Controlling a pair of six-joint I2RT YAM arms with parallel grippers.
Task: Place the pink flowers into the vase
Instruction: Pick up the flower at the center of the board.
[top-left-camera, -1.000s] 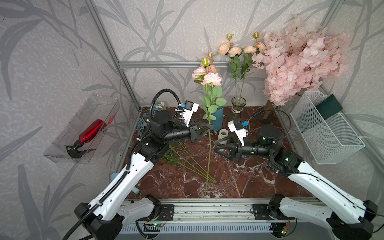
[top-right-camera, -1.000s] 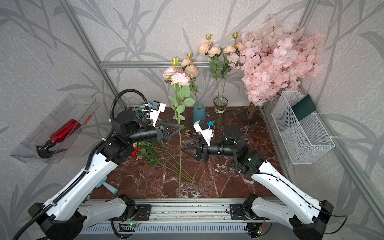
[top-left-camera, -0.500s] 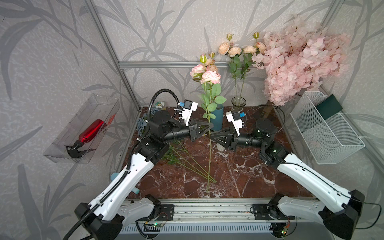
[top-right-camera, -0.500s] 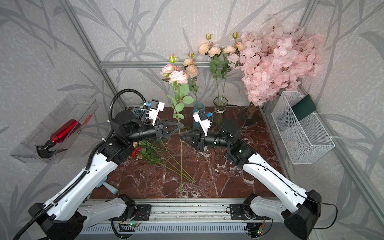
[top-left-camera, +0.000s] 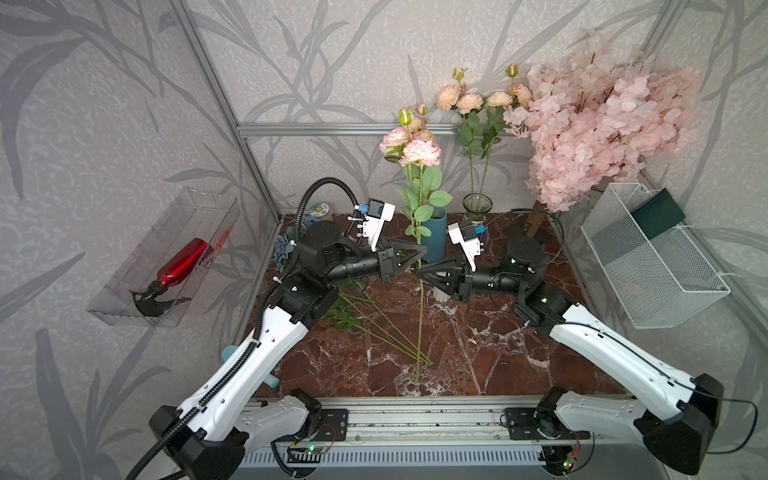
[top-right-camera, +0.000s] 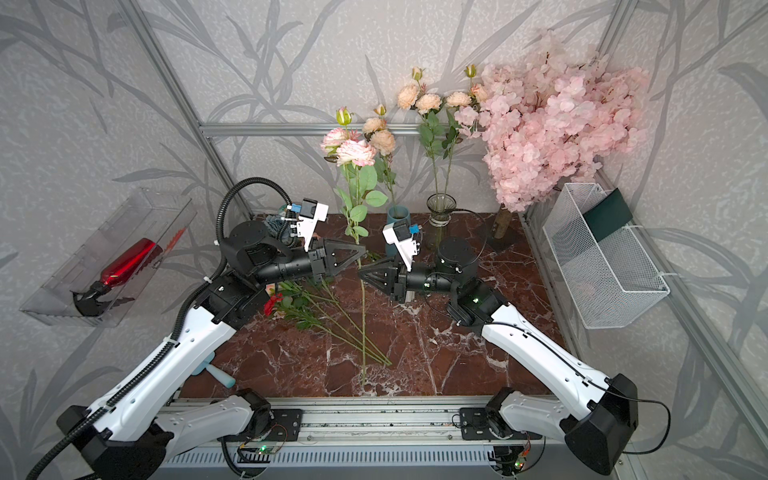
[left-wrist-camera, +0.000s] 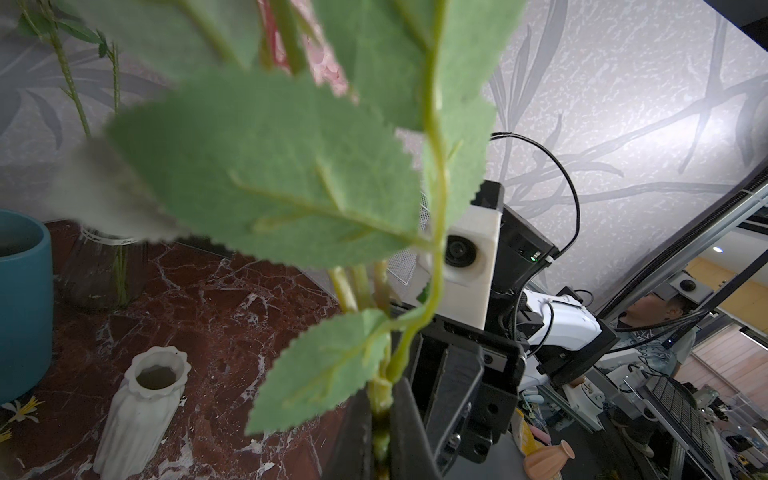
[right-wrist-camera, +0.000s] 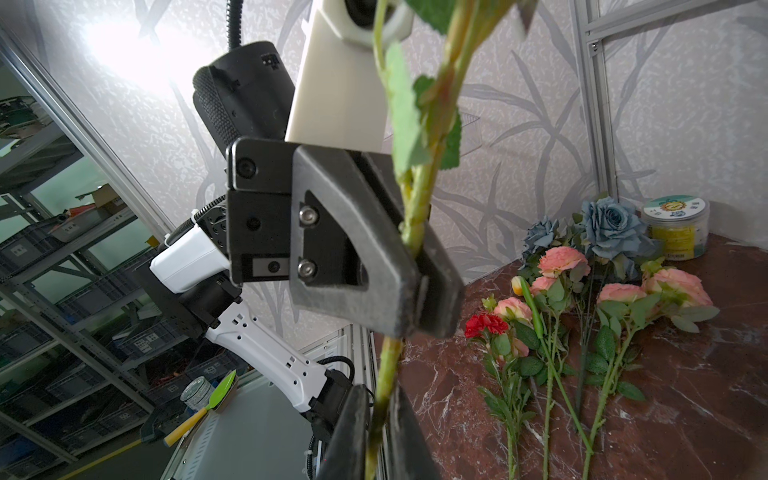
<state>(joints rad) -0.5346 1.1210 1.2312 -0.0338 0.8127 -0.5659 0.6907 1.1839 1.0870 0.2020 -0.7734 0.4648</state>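
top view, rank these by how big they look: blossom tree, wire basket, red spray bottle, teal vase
1. blossom tree
2. wire basket
3. red spray bottle and teal vase: about alike, vase partly hidden by leaves, so unranked

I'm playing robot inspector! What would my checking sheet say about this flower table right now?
Surface: red-brown marble tabletop, partly covered by stems.
Job's things: one pink flower held upright; loose pink flowers lying flat; glass vase holds peach blooms; teal vase stands nearby; white vase looks empty.
Clutter: blue-grey flowers, red flower, yellow-labelled jar, blossom tree.
Grippers: left gripper and right gripper both shut on the pink flower's stem, left nearer the bloom.
Cables: black hose loops over the left arm; nothing snagged seen.
Surroundings: red spray bottle in a clear wall bin; white wire basket on the opposite wall.
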